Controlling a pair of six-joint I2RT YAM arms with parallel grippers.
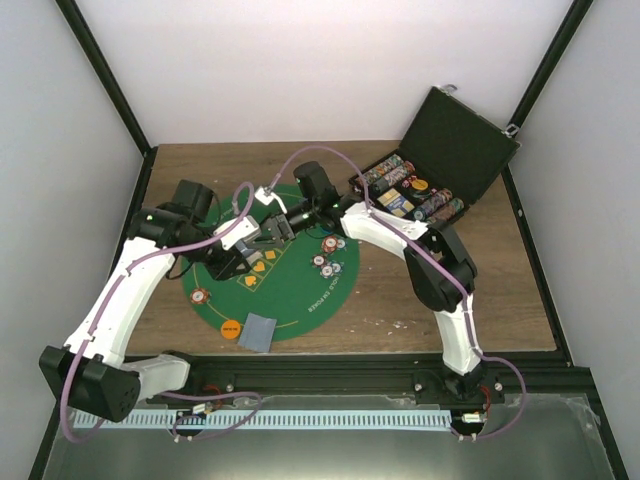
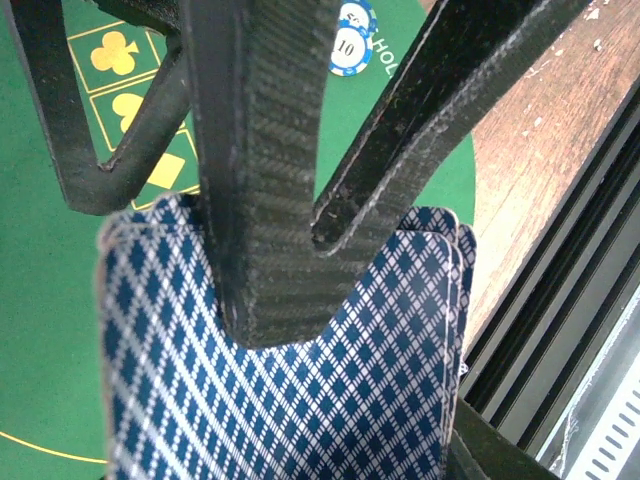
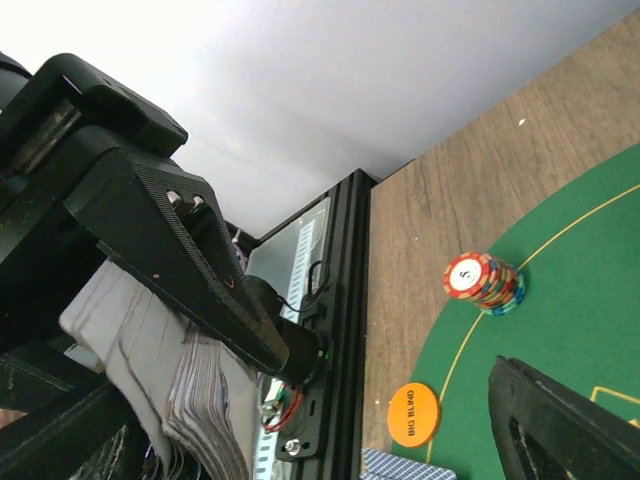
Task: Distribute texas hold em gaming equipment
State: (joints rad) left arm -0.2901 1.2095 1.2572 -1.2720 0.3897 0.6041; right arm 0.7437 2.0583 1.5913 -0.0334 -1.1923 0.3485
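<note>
Wooden table [image 1: 450, 300], round green felt mat [image 2: 40, 330] on top. Readable stuff: the orange disc [image 3: 413, 414] says BIG BLIND, a blue-white chip [image 2: 352, 40] says 10, and the mat print cuts off at "HO". My left gripper [image 2: 300, 260] is clamped on the deck of blue diamond-backed cards [image 2: 300, 400], up over the mat. My right gripper [image 1: 283, 222] is spread wide right at the deck, nothing pinched that I can see. A striped chip stack [image 3: 482, 280] sits near the mat's edge. The black case [image 1: 460, 135] lies open back right, with rows of chips [image 1: 410, 190] inside.
</note>
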